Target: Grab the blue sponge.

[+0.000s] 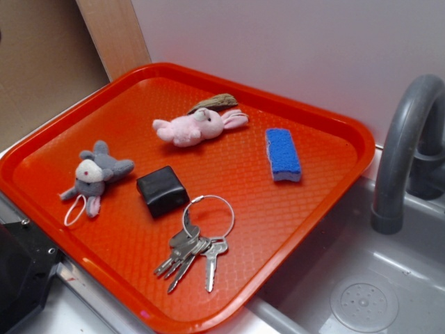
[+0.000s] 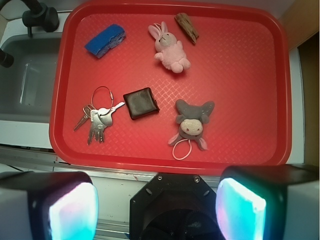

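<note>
The blue sponge (image 1: 283, 154) lies flat on the red tray (image 1: 299, 118) near its right edge, with a pale layer showing at its near end. In the wrist view the blue sponge (image 2: 105, 40) sits at the tray's far left corner. My gripper (image 2: 157, 210) is open and empty, its two pads wide apart, held high above the near edge of the tray (image 2: 240, 75) and far from the sponge. The gripper itself does not show in the exterior view.
On the tray lie a pink plush bunny (image 1: 197, 127), a grey plush toy (image 1: 96, 175), a black box (image 1: 162, 190), a ring of keys (image 1: 197, 243) and a brown piece (image 1: 214, 102). A grey sink (image 1: 361, 292) with a faucet (image 1: 407, 146) is at the right.
</note>
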{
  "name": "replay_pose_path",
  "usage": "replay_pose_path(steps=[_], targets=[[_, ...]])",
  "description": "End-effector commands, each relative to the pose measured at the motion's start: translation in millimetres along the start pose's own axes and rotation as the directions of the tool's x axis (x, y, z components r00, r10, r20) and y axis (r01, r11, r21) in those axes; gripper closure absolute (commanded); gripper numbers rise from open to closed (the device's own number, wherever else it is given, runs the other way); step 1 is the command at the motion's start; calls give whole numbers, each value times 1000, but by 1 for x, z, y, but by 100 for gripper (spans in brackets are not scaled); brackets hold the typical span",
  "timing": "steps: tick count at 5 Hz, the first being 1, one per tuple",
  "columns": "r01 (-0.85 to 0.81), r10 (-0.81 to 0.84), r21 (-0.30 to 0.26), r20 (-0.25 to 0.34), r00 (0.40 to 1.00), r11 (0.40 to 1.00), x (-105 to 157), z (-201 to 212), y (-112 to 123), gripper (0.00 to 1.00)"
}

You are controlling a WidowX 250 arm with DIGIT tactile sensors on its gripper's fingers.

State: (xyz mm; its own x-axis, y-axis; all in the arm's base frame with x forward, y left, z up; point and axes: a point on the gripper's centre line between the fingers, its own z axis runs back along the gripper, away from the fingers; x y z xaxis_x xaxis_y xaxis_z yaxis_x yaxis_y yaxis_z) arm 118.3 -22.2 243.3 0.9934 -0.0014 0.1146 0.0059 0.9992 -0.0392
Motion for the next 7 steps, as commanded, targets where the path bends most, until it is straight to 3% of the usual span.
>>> replay_pose_path(steps=[1,3,5,6,7], targets=[[0,0,0,0,1000,1000,0,0,0,0],[-87,88,-44,20,996,995,46,-9,-53,0],[-373,370,-11,150,917,928,113,-44,-115,0],[-492,486,1,157,860,870,138,-68,-120,0],[-578,566,22,172,806,816,155,-98,-104,0]])
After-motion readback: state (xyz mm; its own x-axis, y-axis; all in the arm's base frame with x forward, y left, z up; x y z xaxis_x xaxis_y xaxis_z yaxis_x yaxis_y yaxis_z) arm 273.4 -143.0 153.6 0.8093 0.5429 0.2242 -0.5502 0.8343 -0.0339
